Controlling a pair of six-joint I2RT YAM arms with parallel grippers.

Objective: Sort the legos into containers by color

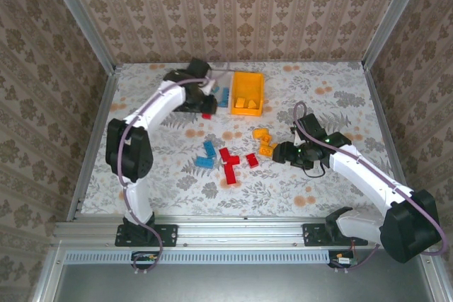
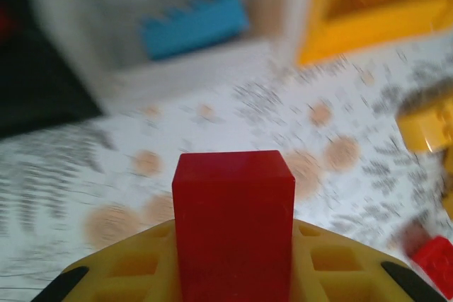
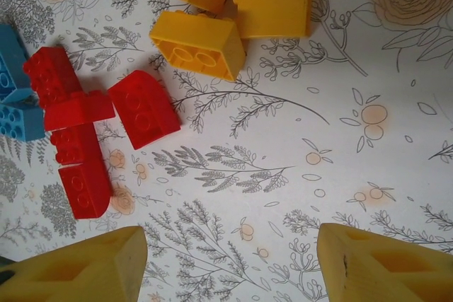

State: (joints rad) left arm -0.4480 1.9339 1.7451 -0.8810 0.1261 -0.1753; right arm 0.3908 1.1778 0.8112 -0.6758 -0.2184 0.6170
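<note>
The left claw (image 1: 203, 107) is clamped on a red lego (image 2: 233, 221), just in front of the white bin (image 2: 205, 68), which holds blue legos (image 2: 195, 26); the black bin (image 2: 35, 90) sits to that bin's left, and the orange bin (image 2: 368, 22), with yellow pieces inside, to its right; the right claw (image 3: 230, 266) stands wide and holds nothing, low over the flowered worktop (image 1: 340, 97); ahead of it lie loose yellow legos (image 3: 198, 44), red legos (image 3: 141, 107) and a blue lego (image 3: 10, 97) at the picture's edge.
</note>
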